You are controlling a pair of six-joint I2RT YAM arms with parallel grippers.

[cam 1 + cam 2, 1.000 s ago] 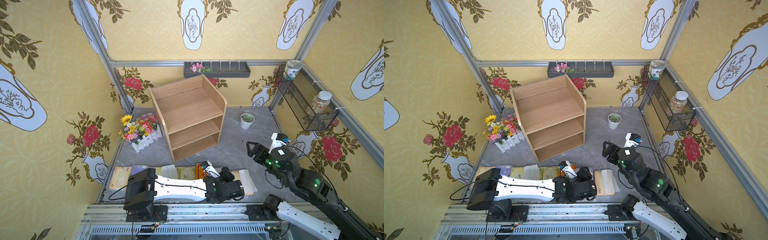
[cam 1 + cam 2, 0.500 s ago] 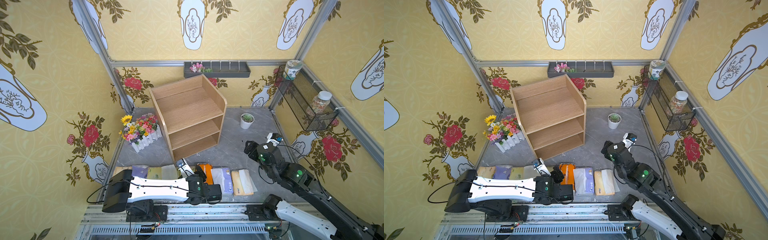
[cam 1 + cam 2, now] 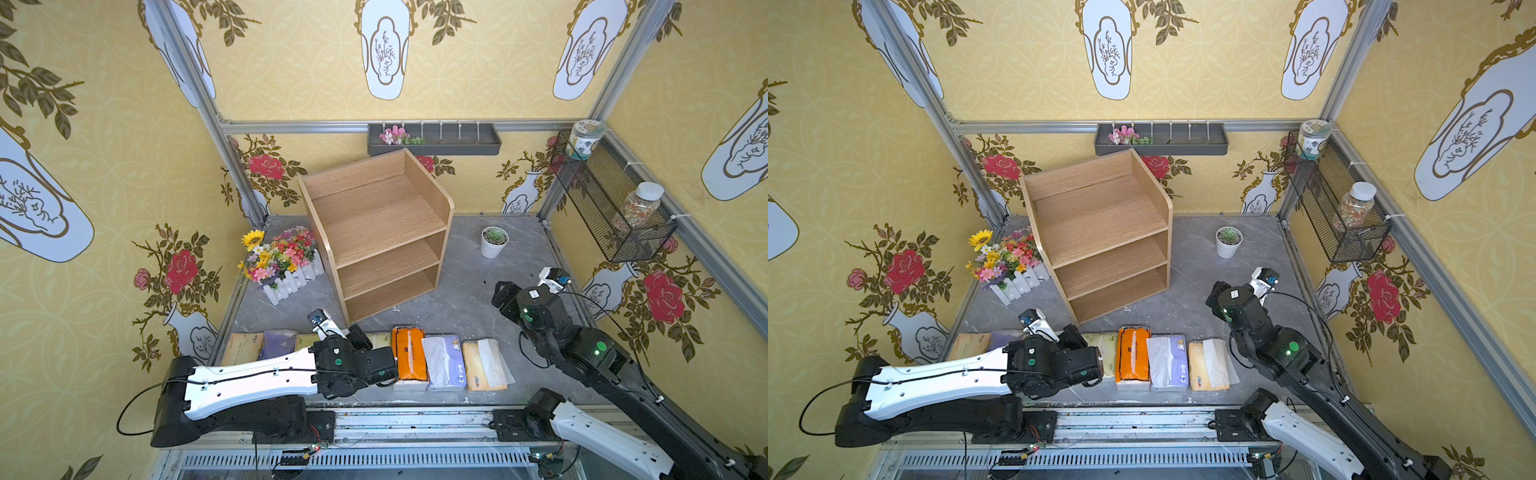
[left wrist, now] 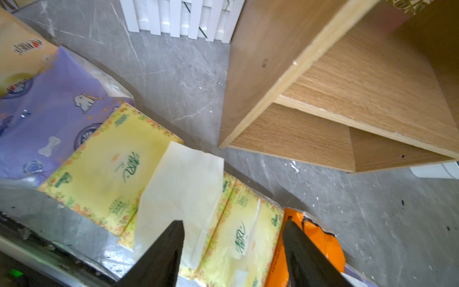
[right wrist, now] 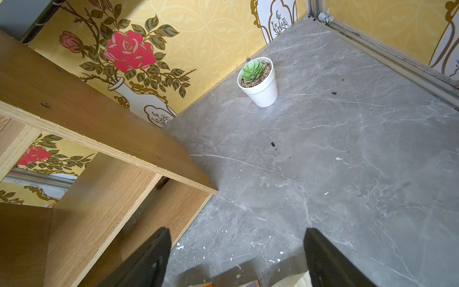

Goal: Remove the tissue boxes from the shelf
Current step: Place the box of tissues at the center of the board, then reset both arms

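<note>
Both top views hang high above and behind me, looking steeply down on the whole floor (image 3: 461,270). Each wrist camera peers closely past its jaws: my left gripper (image 4: 232,225) over the tissue packs (image 4: 104,169), my right gripper (image 5: 238,231) over grey floor; both catch the shelf (image 4: 347,94) just ahead

I see my left arm (image 3: 249,376) as a long white shell dotted with small dark screw holes, with a thin black cable (image 3: 119,417) looping off it. Its base and wrist housings are black. The left gripper (image 4: 233,225) has matte black wedge fingers (image 4: 161,258) with blunt tips, and a green lamp (image 3: 335,361) glows behind them. My right arm (image 3: 582,353) is mostly black with green lamps. It has a white label (image 3: 533,294) behind the right gripper (image 5: 238,232) and a white lower link (image 3: 602,436).
</note>
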